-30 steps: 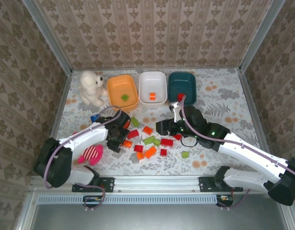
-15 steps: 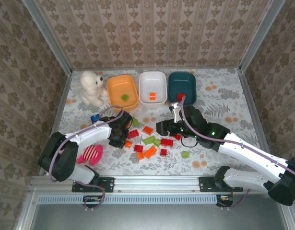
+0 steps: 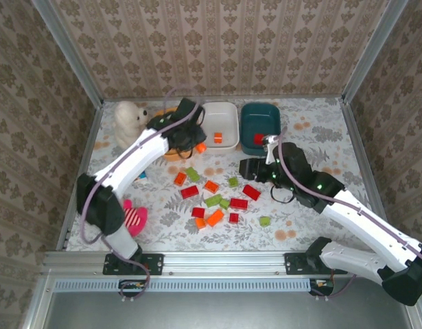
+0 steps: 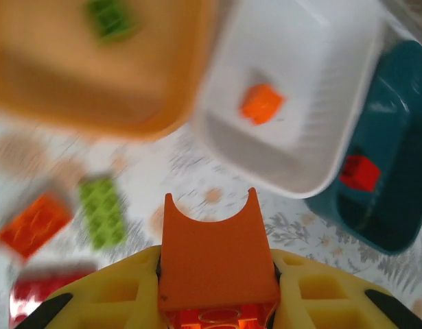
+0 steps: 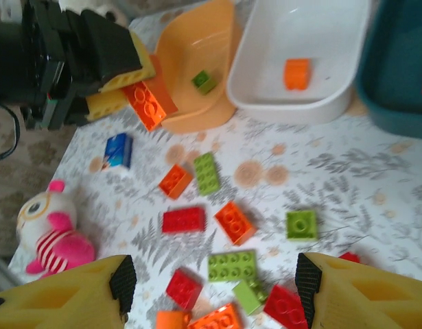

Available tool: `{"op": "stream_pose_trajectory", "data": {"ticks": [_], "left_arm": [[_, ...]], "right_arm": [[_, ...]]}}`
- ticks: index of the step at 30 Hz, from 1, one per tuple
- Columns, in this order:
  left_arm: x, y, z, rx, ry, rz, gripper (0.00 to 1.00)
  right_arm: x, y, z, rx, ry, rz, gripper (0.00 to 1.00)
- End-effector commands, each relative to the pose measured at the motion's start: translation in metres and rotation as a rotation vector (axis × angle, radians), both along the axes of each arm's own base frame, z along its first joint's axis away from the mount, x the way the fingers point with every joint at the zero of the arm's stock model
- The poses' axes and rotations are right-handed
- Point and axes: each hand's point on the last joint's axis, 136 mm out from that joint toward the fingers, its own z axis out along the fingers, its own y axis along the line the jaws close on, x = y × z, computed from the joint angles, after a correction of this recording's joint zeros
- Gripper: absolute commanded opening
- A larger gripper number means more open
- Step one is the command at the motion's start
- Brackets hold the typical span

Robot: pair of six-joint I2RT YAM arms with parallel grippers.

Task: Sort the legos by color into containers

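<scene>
Left jaws pinch an orange lego (image 4: 217, 253) just short of the white bin (image 4: 320, 75), evidently orange's home; right jaws hang half-open, empty, over loose legos (image 3: 213, 200) on the counter (image 3: 313, 137).

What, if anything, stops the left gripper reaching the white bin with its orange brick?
Probably nothing, so yes: the left gripper, shut on the orange brick, hangs by the white bin's near corner.

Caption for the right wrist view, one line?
Left gripper holds an orange lego beside the orange bin; more legos litter the table.
</scene>
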Motion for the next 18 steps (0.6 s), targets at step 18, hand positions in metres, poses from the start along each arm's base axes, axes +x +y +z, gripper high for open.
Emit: {"op": "stream_pose_trajectory", "data": {"ticks": [18], "left_arm": [[0.111, -0.041, -0.104, 0.438, -0.030, -0.424, 0.24]], "right_arm": [[0.005, -0.016, 0.012, 0.104, 0.072, -0.071, 0.66]]}}
